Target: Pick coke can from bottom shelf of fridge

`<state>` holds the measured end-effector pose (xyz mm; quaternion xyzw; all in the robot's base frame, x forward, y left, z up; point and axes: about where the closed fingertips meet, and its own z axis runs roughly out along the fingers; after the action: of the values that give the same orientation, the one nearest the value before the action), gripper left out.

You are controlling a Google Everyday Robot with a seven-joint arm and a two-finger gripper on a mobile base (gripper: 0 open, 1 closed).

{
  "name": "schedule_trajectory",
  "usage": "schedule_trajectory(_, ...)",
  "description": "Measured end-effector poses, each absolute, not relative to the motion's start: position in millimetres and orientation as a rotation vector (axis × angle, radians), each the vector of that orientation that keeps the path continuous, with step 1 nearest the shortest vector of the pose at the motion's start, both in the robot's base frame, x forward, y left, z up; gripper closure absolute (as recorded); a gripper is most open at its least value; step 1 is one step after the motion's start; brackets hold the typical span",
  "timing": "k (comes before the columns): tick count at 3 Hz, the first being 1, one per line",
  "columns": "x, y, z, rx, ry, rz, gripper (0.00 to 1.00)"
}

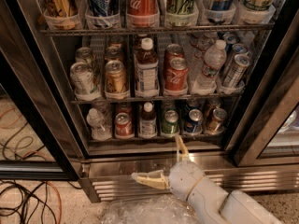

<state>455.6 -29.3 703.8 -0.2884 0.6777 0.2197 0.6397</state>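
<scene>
While the spread pincer [155,156] is hovering lower centre, the coke can [123,125] is looking light, slick. Mid-body gripping is seeming safest.

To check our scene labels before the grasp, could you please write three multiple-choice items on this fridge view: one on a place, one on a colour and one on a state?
1. Where on the bottom shelf does the coke can stand?
A. At the far right end
B. Between the clear bottle and the white-capped bottle
C. On top of another can

2. What colour is the neighbouring can just right of the white-capped bottle?
A. Green
B. Yellow
C. White

3. What is the state of the gripper?
A. Shut on the coke can
B. Shut on a bottle
C. Open and empty, in front of the steel base, below the shelf

Answers:
1. B, as a bottle stands on either side of it.
2. A, as its side is green.
3. C, as its fingers are spread wide, one pointing up and one left, and hold nothing.
</scene>
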Motion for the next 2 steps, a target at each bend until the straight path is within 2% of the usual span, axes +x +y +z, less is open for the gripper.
schedule_trajectory(1,454.0,-21.0,682.4,-0.635,1.517,0.491,0.0)
schedule_trajectory(2,455.2,15.3,640.0,-0.628,1.506,0.545,0.0)
